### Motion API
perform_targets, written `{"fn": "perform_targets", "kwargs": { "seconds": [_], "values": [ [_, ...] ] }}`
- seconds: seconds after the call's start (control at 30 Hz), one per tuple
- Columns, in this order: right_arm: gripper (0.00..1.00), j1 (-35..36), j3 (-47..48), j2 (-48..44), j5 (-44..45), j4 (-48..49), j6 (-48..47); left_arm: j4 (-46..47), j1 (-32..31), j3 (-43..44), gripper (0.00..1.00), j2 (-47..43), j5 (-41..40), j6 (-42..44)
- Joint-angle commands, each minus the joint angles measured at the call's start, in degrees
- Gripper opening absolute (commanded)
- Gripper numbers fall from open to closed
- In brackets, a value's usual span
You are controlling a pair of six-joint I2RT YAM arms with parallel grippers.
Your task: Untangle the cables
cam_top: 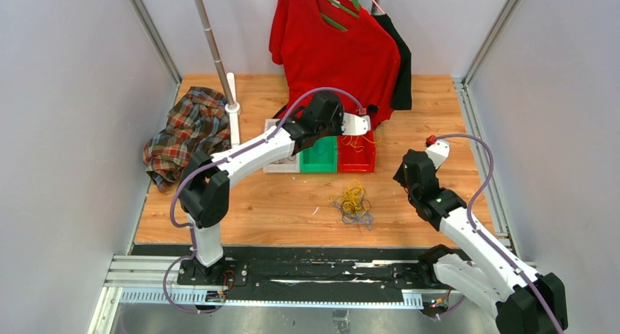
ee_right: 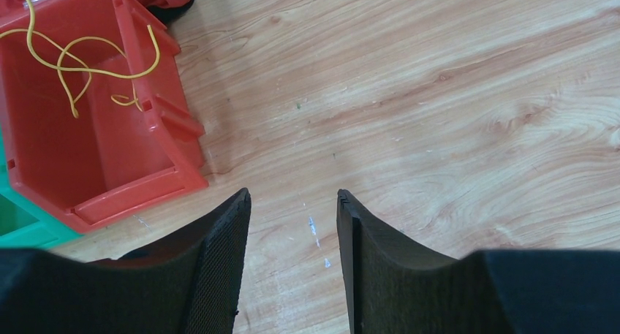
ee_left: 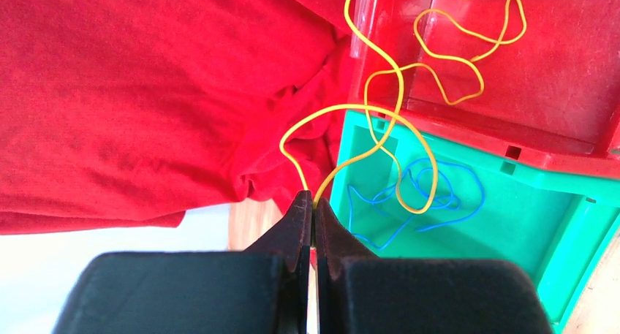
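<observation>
My left gripper (ee_left: 313,196) is shut on a yellow cable (ee_left: 398,78), which loops up from the fingertips, across the corner of the green bin (ee_left: 512,232) and into the red bin (ee_left: 563,100). A blue cable (ee_left: 446,195) lies curled in the green bin. From above, the left gripper (cam_top: 360,123) hangs over the back edge of the green bin. A tangle of yellow, blue and dark cables (cam_top: 352,202) lies on the table in front of the bins. My right gripper (ee_right: 292,195) is open and holds nothing, above bare wood to the right of the red bin (ee_right: 95,166); the yellow cable (ee_right: 80,67) shows in that bin.
A white bin (cam_top: 281,163), the green bin (cam_top: 319,158) and the red bin stand in a row mid-table. A red shirt (cam_top: 329,49) hangs behind them on a hanger. A plaid shirt (cam_top: 186,129) lies at the left beside a metal pole (cam_top: 213,49). Frame rails border the table.
</observation>
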Motion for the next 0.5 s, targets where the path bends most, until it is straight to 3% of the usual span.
{"fn": "perform_targets", "kwargs": {
  "seconds": [0.0, 0.13, 0.47],
  "values": [
    [0.47, -0.95, -0.34, 0.20, -0.46, 1.47, -0.35, -0.63, 1.42, -0.44, 0.00, -1.59, -0.51, -1.33],
    [0.46, -1.04, 0.12, 1.13, -0.99, 1.72, -0.12, 1.50, 1.58, -4.30, 0.00, -3.95, -0.41, -1.66],
    [0.45, -1.04, 0.34, 0.84, -1.44, 1.53, -0.22, 1.40, 0.80, -3.59, 0.00, -3.77, 0.36, -0.26]
  ]
}}
